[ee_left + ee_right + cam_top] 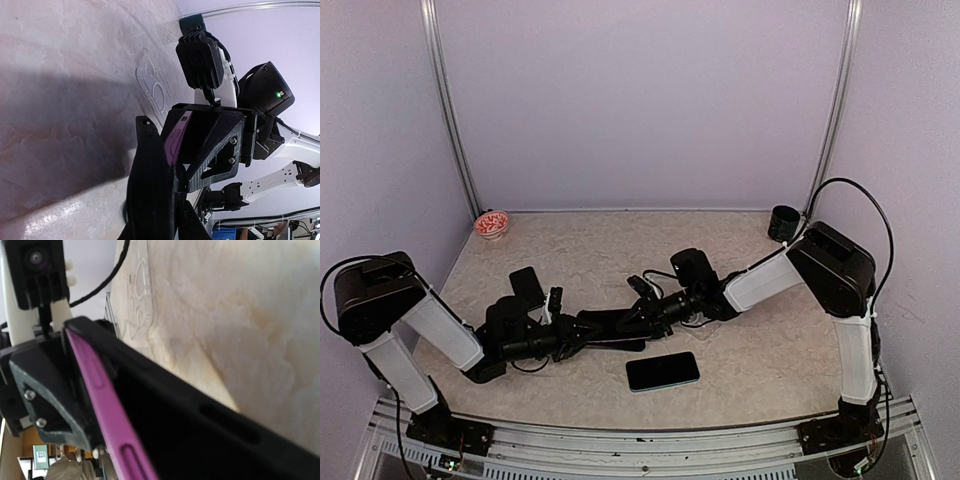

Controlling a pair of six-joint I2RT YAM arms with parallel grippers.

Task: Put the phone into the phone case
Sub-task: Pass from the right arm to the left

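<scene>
The phone case (612,327) is black with a purple side edge and is held just above the table's middle, between my two grippers. My left gripper (582,331) is shut on its left end; in the left wrist view the purple edge (176,137) runs between the dark fingers. My right gripper (640,315) is opening at its right end; in the right wrist view the case (165,410) fills the frame, with the purple edge (100,400) on the left. The phone (662,371), dark with a teal rim, lies flat on the table in front of the case, untouched.
A second black flat slab (527,285) lies behind the left arm. A clear case (152,90) lies flat on the table beyond the grippers. A red-and-white bowl (492,223) sits at the back left, a black cup (783,222) at the back right.
</scene>
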